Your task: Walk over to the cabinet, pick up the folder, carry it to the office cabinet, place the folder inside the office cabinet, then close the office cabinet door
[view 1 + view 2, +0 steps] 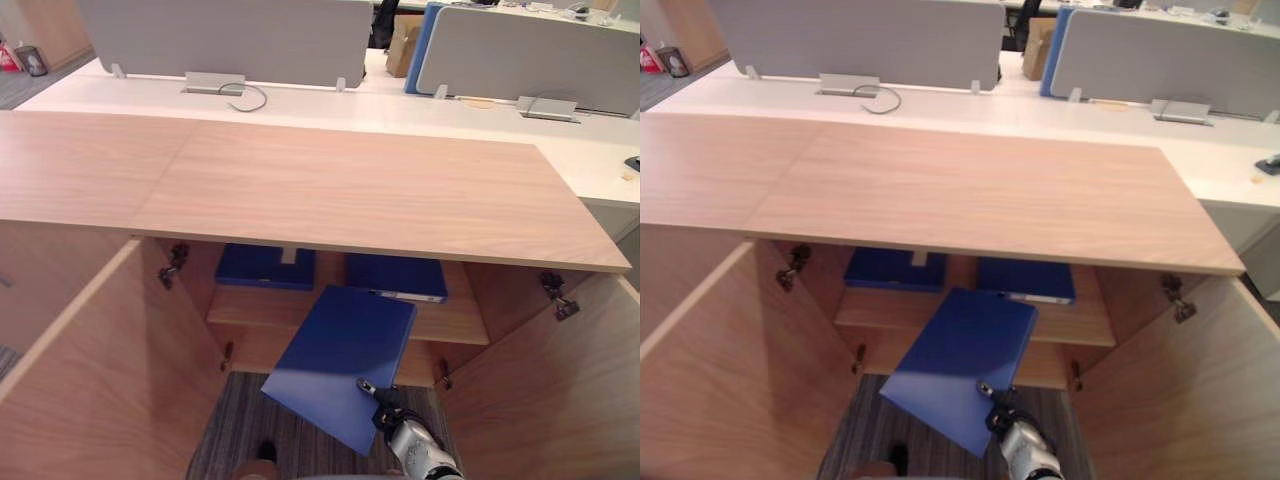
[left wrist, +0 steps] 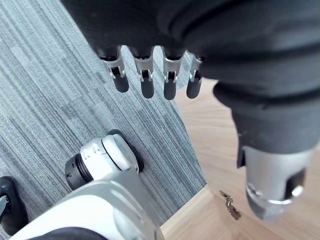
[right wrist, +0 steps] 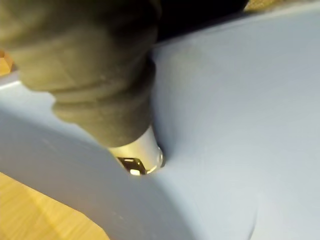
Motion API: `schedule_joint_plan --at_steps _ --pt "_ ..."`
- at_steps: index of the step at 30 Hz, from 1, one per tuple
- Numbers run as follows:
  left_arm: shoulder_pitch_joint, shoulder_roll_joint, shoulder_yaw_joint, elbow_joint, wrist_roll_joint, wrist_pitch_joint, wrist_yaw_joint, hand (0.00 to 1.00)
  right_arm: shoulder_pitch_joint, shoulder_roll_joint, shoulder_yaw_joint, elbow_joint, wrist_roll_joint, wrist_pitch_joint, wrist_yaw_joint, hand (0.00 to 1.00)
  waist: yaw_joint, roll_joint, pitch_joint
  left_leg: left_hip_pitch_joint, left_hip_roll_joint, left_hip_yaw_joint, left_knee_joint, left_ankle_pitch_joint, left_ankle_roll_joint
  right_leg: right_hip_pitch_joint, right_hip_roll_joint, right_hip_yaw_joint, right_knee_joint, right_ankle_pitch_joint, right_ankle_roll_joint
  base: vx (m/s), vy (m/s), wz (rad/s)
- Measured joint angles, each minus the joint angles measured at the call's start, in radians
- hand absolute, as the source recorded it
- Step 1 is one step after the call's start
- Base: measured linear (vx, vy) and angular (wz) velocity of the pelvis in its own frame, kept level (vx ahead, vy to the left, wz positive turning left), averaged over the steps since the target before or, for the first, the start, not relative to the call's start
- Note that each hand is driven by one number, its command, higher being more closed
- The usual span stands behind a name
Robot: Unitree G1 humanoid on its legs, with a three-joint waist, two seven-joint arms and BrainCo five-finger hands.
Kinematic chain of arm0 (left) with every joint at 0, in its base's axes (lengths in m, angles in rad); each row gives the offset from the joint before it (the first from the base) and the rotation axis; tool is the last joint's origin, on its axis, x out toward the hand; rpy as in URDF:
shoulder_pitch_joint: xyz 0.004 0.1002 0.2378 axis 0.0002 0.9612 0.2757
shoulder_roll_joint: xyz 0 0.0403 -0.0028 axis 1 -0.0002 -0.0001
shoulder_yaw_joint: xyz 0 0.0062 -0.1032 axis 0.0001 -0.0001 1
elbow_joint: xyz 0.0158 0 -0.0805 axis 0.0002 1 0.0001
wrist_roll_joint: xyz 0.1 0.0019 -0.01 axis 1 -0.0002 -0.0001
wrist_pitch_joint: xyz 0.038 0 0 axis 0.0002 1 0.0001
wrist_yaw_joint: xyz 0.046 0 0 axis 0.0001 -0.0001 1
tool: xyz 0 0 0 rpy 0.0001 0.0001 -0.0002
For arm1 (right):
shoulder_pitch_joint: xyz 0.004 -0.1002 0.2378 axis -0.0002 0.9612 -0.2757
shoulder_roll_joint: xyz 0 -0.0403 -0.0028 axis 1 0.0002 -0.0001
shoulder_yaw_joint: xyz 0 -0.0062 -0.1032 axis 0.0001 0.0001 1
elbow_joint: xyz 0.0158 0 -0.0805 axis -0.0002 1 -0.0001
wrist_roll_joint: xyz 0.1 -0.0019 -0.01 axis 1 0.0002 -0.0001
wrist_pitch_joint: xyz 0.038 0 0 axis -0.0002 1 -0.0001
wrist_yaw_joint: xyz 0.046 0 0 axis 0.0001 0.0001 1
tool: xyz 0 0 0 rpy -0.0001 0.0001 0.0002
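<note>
A blue folder (image 1: 340, 350) hangs tilted in front of the open office cabinet (image 1: 330, 190), its far corner just above the inner shelf (image 1: 455, 322). My right hand (image 1: 388, 408) comes up from below and is shut on the folder's near corner, thumb on its top face. In the right wrist view the thumb (image 3: 136, 161) presses on the blue cover (image 3: 240, 125). My left hand (image 2: 145, 82) hangs over the grey carpet (image 2: 60, 85) beside the cabinet with straight fingers, holding nothing.
Two other blue folders (image 1: 265, 265) (image 1: 398, 276) lie flat on the shelf inside. The left door (image 1: 90, 380) and right door (image 1: 560, 390) stand wide open on either side. White desks with grey partitions (image 1: 225, 40) stand behind the cabinet.
</note>
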Motion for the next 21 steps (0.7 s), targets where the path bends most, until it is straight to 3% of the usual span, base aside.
schedule_joint_plan --at_steps 2,4,7,16,21 --pt "-0.005 -0.017 0.005 0.002 0.0 0.0 0.002 0.0 0.005 -0.027 0.015 0.018 0.0 0.001 -0.001 1.0 -0.005 0.025 -0.01 0.005 0.047 -0.02 -0.019 0.013 -0.025 0.002 0.061 -0.005 -0.04 0.007 -0.018 0.03 -0.253 -0.29" --pt "-0.016 -0.019 0.006 0.004 -0.014 -0.002 0.01 0.0 0.028 -0.062 0.047 0.028 -0.004 0.002 -0.001 1.0 -0.013 0.03 -0.018 0.03 0.116 -0.023 -0.062 0.03 -0.076 0.017 0.137 -0.006 -0.074 0.008 -0.038 0.09 -0.255 -0.24" --pt "-0.028 -0.013 -0.007 0.004 -0.015 -0.002 0.013 0.0 0.06 -0.088 0.069 0.028 -0.002 0.001 0.0 1.0 -0.028 0.029 -0.027 0.06 0.149 -0.024 -0.11 0.042 -0.096 0.034 0.173 -0.01 -0.095 0.004 -0.048 0.08 -0.118 -0.05" --pt "-0.051 0.02 -0.119 -0.015 -0.018 -0.005 0.011 0.0 0.072 -0.091 0.07 0.018 -0.003 0.001 0.006 1.0 -0.041 0.032 -0.035 0.097 0.12 -0.022 -0.148 0.048 -0.103 0.078 0.156 -0.011 -0.126 0.01 -0.053 0.12 0.023 0.01" --pt "-0.046 0.031 -0.14 -0.018 -0.01 -0.005 0.006 0.0 0.063 -0.091 0.021 -0.148 -0.001 -0.002 0.007 1.0 -0.043 0.035 -0.033 0.097 0.112 -0.026 -0.155 0.049 -0.097 0.074 0.147 -0.011 -0.124 0.015 -0.046 -0.02 0.055 0.01"
